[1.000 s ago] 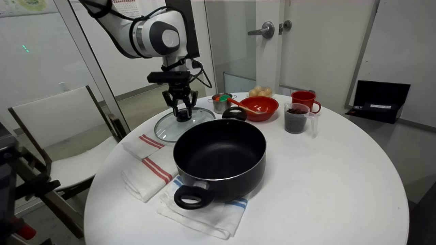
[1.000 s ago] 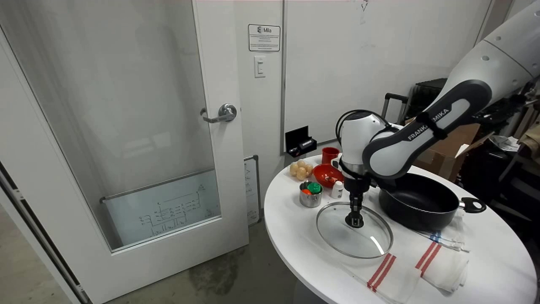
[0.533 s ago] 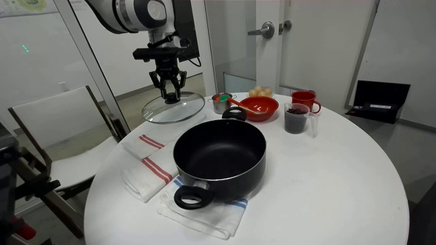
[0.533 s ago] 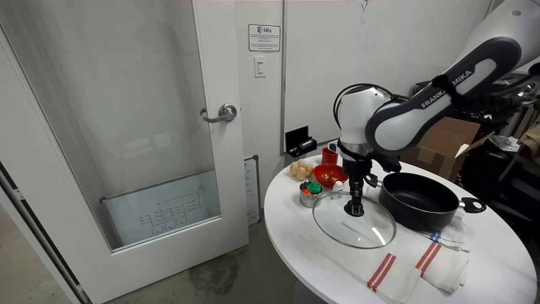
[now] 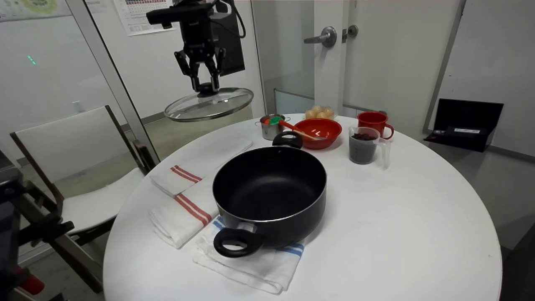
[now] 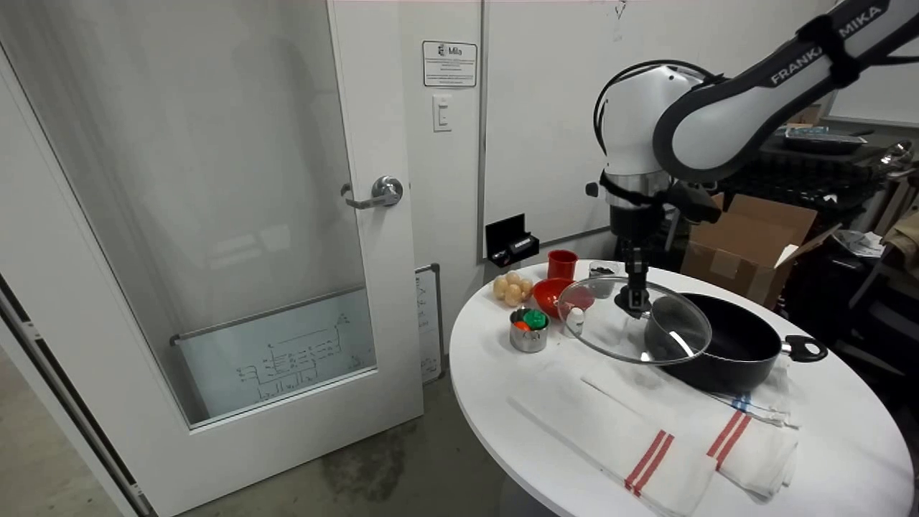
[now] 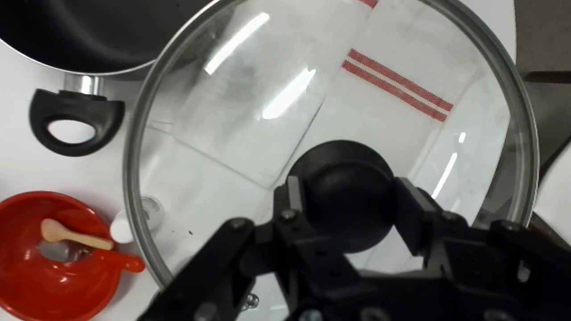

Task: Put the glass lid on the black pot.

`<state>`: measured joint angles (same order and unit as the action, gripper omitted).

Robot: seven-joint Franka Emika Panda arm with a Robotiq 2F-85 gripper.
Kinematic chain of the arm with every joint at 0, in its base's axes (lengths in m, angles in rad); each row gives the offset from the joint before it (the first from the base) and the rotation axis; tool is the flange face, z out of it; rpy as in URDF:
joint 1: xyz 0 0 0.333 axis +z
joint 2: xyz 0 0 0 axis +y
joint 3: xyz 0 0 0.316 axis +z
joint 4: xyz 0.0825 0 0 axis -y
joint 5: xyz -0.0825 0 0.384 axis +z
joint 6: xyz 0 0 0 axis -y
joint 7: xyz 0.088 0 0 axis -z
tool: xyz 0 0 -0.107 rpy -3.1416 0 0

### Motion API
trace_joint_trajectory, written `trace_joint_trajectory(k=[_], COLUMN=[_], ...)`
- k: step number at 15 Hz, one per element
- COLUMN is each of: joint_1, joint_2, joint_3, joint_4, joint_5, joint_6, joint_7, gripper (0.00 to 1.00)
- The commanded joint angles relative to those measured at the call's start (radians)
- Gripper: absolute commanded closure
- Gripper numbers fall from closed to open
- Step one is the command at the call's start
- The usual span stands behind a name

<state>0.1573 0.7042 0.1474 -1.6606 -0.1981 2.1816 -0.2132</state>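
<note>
The glass lid (image 5: pixel 209 106) is a clear disc with a metal rim and a black knob. It hangs in the air, slightly tilted, well above the table. It also shows in an exterior view (image 6: pixel 610 330) and in the wrist view (image 7: pixel 250 142). My gripper (image 5: pixel 205 85) is shut on the knob, with one finger on each side in the wrist view (image 7: pixel 348 196). The black pot (image 5: pixel 269 188) stands uncovered on a folded towel, beside and below the lid. In an exterior view the lid's edge overlaps the pot (image 6: pixel 739 330) in the picture. The wrist view shows part of the pot (image 7: pixel 98 35).
A red bowl (image 5: pixel 319 131) with utensils, a small metal pot (image 5: pixel 271 130), a red mug (image 5: pixel 373 121) and a measuring cup (image 5: pixel 363 146) stand behind the pot. A white bottle (image 6: pixel 574 322) stands near the bowl. Striped towels (image 5: pixel 188 213) lie beside the pot.
The lid has been lifted off the table in the gripper and has risen well above it. In an exterior view it has also shifted towards the pot. The pot has not moved.
</note>
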Motion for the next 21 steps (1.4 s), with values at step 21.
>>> trace_joint_trajectory(k=[21], joint_1=[-0.235], joint_2=[-0.187], joint_3=[-0.15], joint_4=[-0.36], joint_5=[0.188], joint_6=[0.248], joint_7=[0.107], gripper=[0.75])
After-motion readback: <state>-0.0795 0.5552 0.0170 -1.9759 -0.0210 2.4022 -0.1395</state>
